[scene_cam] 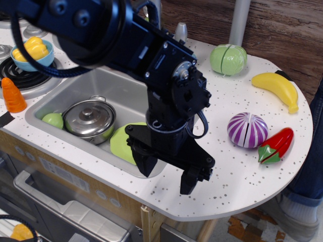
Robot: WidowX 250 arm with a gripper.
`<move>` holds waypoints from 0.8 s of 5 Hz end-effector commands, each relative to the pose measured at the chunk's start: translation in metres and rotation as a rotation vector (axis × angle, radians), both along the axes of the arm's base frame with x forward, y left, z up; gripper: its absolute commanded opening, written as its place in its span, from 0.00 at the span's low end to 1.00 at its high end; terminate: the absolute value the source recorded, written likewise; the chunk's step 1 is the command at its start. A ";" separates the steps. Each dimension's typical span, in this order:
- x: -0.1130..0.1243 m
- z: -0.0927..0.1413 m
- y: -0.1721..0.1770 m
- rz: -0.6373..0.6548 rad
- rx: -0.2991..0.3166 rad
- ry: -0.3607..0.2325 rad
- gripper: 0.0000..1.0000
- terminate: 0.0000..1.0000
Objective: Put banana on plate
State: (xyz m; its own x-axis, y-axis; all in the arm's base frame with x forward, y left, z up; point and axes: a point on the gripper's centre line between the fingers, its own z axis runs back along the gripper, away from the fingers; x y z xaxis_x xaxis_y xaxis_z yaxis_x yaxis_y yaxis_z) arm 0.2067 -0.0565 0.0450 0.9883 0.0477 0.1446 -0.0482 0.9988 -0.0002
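Lying near the surface's (pixel 237 176) curved far-right edge, the banana (pixel 277 88) looks light, stiff and slippery, so its thick middle seems the surest hold. The gripper (pixel 169 174) hangs at the sink's (pixel 55 98) front rim, fingers (pixel 191 180) spread wide and empty. The plate (pixel 121 143) sits in the sink beside the steel pot (pixel 90 119); the purple onion (pixel 247 130) crowds the route.

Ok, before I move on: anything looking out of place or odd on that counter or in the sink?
One thing: the plate sits down in the sink, tilted against the front wall beside the steel pot, partly hidden by the open end effector. The banana lies untouched on the counter's far right.
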 end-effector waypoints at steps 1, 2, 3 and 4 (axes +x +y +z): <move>0.000 0.000 0.000 0.000 0.000 0.000 1.00 0.00; 0.023 0.017 -0.021 0.051 -0.006 -0.012 1.00 0.00; 0.045 0.032 -0.042 0.105 -0.046 -0.025 1.00 0.00; 0.067 0.047 -0.064 0.177 -0.045 -0.081 1.00 0.00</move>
